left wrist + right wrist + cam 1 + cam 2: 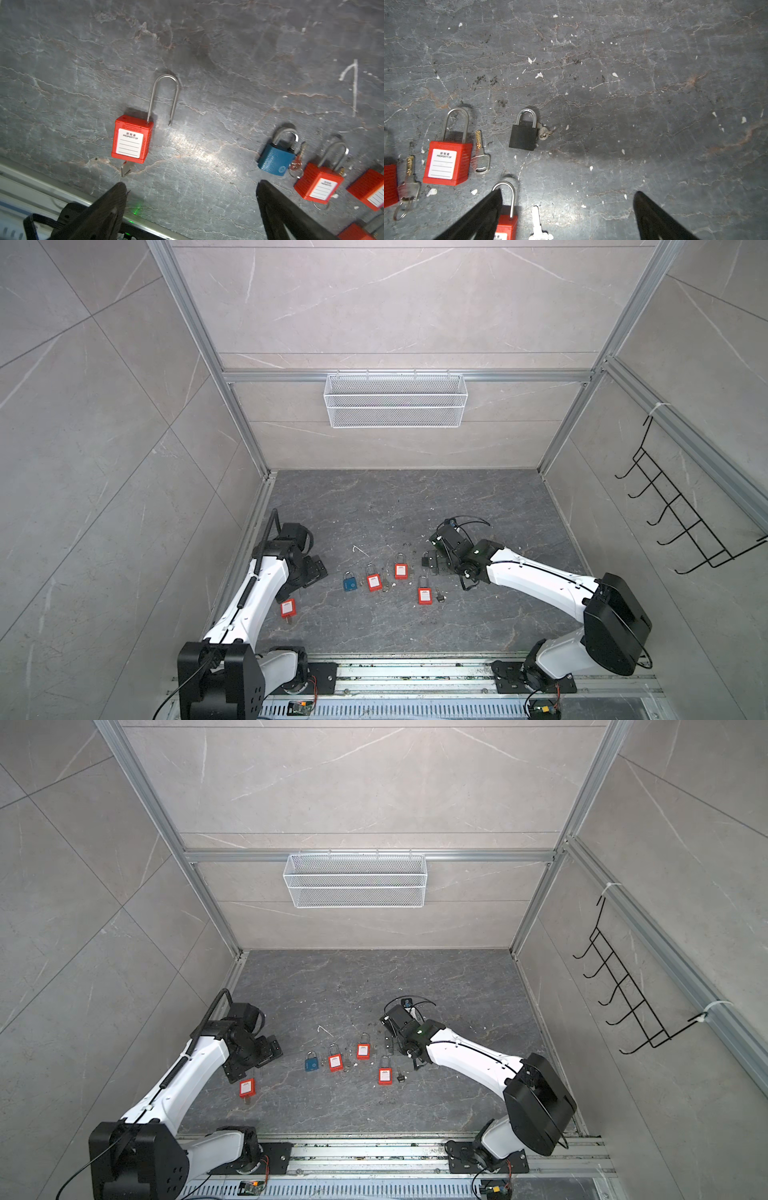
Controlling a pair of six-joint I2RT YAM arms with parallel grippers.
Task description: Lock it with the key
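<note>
The red padlock point(129, 141) is found lying near the counter's point(415, 506) left edge, towards the front, apart from the other padlocks point(374, 583) at the middle; its long shackle point(165, 97) is swung open and a key point(125, 170) is seated in its base; the left jaws and right jaws are spread wide, empty; the lock is judged light and rigid, best taken by its body's sides, the thin key being slippery; the counter is dark veined stone, flecked with chips; grey tiled walls carry a wire basket point(395, 400) and a hook rack point(685, 510).
</note>
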